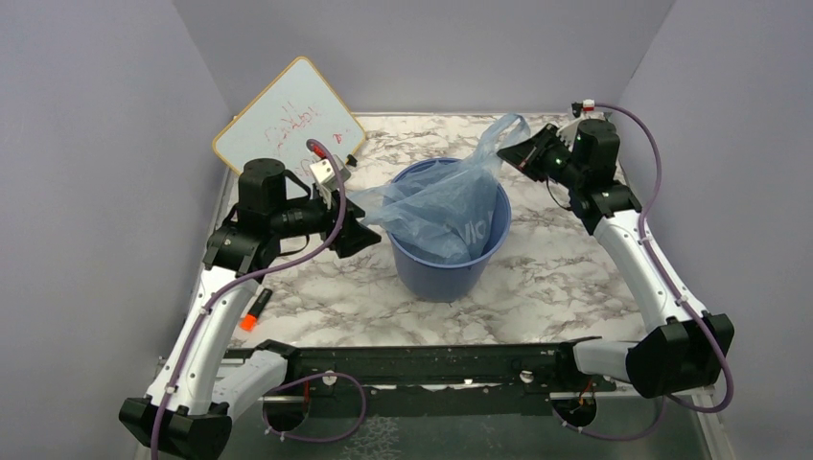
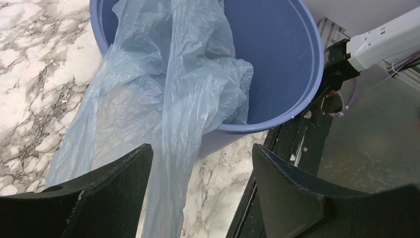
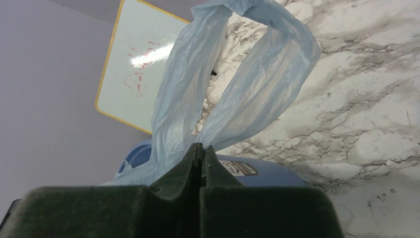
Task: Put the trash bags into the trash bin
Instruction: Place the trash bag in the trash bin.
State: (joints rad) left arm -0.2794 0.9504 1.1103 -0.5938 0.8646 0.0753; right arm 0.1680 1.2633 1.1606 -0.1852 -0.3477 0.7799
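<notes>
Right wrist: trash bag (image 3: pixel 257 94) handle in shut jaws of right gripper (image 3: pixel 199 152), near trash bin (image 3: pixel 280 174).

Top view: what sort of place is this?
Likely a robot test booth, not a home: plain grey walls box in a marble-pattern table, robot arms, left and right, are bolted at its near edge, and a whiteboard leans in the corner.

A white surface with grey marble lines (image 1: pixel 566 278) is seen. A round blue plastic bucket (image 1: pixel 451 273) is stood upright near its middle. A white board with a yellow rim and red writing (image 1: pixel 288 115) is propped in the back left corner. A small pen with an orange end (image 1: pixel 252 314) is laid by the left edge.
</notes>
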